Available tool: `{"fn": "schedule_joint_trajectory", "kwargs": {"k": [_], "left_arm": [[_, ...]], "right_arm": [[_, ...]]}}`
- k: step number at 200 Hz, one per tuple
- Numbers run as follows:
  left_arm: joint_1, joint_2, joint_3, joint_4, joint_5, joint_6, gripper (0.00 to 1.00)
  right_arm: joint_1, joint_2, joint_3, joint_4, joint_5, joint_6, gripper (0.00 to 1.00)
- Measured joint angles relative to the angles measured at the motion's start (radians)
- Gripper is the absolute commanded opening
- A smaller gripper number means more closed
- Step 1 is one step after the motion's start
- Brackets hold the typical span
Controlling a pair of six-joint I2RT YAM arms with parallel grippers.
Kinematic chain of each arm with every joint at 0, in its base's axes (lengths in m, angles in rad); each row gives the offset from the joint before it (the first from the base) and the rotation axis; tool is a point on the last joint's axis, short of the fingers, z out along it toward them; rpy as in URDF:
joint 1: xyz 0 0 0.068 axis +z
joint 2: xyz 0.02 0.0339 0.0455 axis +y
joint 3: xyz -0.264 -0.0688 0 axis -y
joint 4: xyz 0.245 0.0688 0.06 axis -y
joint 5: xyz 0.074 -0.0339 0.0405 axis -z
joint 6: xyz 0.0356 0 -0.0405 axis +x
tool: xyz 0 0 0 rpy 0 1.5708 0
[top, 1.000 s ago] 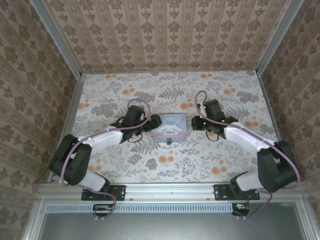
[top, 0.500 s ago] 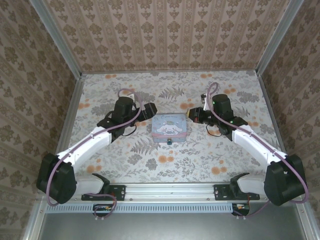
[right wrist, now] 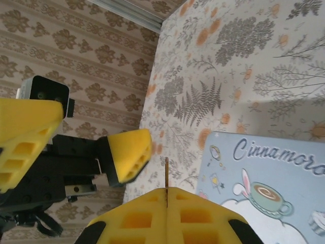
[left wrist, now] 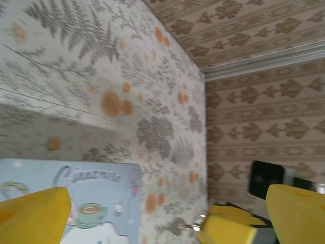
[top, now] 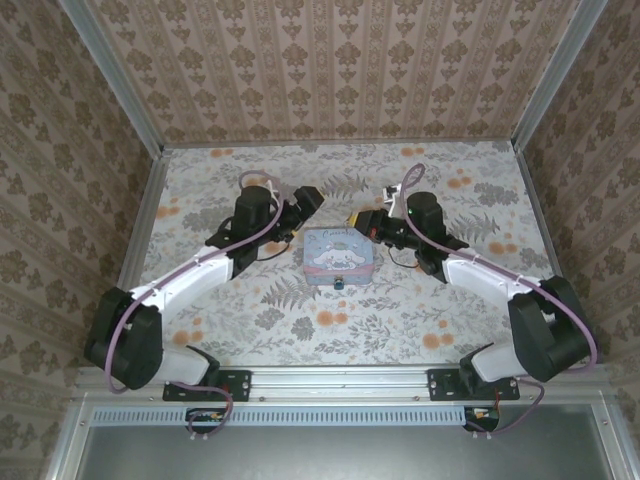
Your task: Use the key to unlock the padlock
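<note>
While key [right wrist: 167, 172] juts from clamped right end effector [right wrist: 167, 191], padlock [top: 340, 284] well apart

A robotics lab test booth. A table [top: 400, 320] covered in floral print holds a pastel-blue cartoon tin [top: 340, 255]; behind and to both sides of the tin stand walls [top: 340, 70] papered in beige damask stripes, joined by bare aluminium posts [top: 112, 75]. In front of the tin, an aluminium rail [top: 340, 380] carries two white-and-black robot arms [top: 190, 280].
</note>
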Motion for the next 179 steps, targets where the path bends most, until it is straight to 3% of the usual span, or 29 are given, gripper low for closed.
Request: {"fn": "schedule_joint_trajectory", "kwargs": {"k": [82, 141, 179], "left_arm": [[-0.066, 0.108, -0.028, 0.240, 0.024, -0.333, 0.91], [-0.095, 0.172, -0.028, 0.348, 0.031, -0.427, 0.90], [-0.096, 0.175, -0.028, 0.374, 0.030, -0.446, 0.96]], "right_arm": [[0.055, 0.047, -0.007, 0.185, 0.029, 0.114, 0.00], [0.071, 0.083, -0.005, 0.209, 0.039, 0.137, 0.00], [0.071, 0.083, -0.005, 0.215, 0.054, 0.144, 0.00]]}}
